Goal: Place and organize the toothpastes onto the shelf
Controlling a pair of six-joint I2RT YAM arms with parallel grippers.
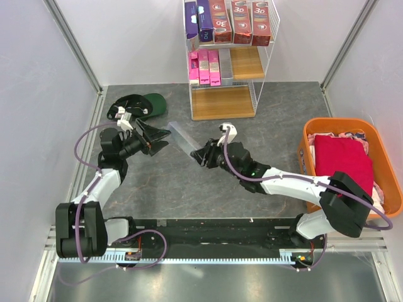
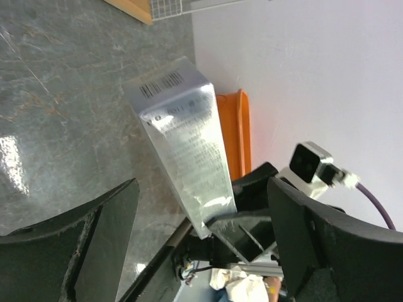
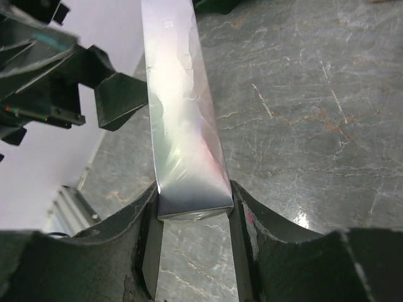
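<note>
The silver carton (image 3: 186,126) is held above the table (image 1: 157,182), short of the shelf (image 1: 220,102), clamped in the right gripper (image 3: 192,207); the left gripper (image 1: 160,137) is spread wide, empty. Other toothpastes (image 1: 227,25) are shelved; only this one is seen left.

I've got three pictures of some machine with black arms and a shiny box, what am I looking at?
Two robot arms are bolted to the near edge of a grey table. The wide picture looks down from above; the other two come from a camera on each wrist. The right claw grips one end of a silver toothpaste carton. The left claw stands open beside it, holding nothing. Behind stands a wire shelf with red, purple and pink cartons; nearby, a green cap and an orange basket of cloth.
</note>
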